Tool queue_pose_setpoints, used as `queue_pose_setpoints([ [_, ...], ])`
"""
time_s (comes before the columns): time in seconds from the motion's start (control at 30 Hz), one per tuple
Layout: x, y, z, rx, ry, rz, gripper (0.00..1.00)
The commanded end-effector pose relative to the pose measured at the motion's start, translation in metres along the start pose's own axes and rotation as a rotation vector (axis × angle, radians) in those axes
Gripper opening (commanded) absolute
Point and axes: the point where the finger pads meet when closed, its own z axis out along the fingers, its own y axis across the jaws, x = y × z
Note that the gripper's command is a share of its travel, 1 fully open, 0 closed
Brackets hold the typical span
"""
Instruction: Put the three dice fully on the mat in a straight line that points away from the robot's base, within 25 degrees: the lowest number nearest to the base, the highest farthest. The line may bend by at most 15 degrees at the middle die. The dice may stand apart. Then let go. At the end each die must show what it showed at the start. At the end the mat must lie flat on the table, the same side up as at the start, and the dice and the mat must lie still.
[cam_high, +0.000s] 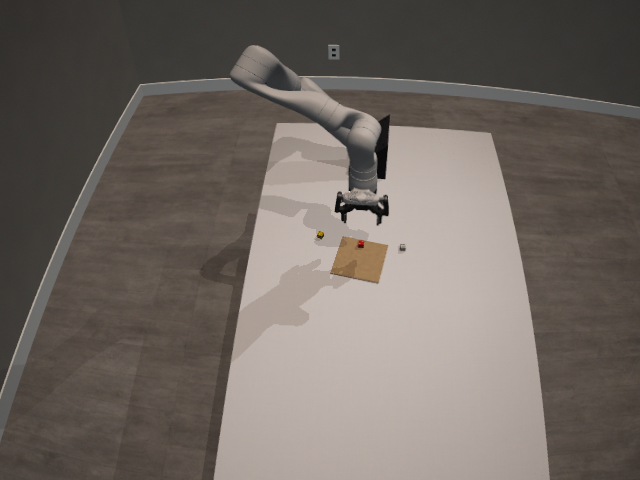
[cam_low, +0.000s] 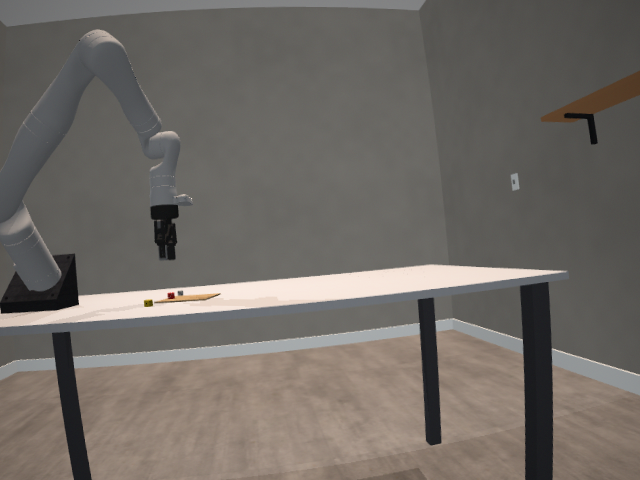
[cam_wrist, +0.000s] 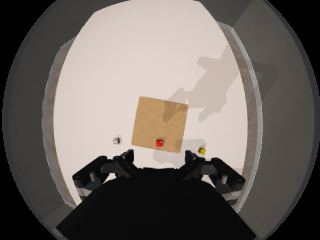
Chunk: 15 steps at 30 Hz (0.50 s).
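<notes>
White table (cam_high: 413, 361): red die (cam_high: 360, 243) on mat (cam_high: 361, 266), gripper (cam_high: 361, 218) open above.

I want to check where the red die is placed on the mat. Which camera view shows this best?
The top view: the red die sits on the mat near its base-side edge. The wrist view shows the same. The exterior view sees the mat edge-on, so the position is unclear.

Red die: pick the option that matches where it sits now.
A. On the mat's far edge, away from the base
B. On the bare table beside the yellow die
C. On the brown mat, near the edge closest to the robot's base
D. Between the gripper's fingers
C: the red die rests on the mat just inside its base-side edge, with the open gripper raised above it.
</notes>
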Motion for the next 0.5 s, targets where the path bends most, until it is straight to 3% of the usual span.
queue_pose_setpoints([
  [0.0, -0.001, 0.017, 0.001, 0.000, 0.003, 0.044, 1.00],
  [0.2, -0.022, 0.104, 0.016, -0.001, 0.001, 0.311, 1.00],
  [0.33, -0.030, 0.121, 0.019, 0.000, -0.003, 0.367, 1.00],
  [0.37, -0.030, 0.121, 0.019, 0.000, -0.003, 0.367, 0.31],
  [0.47, -0.030, 0.121, 0.019, 0.000, -0.003, 0.367, 0.31],
])
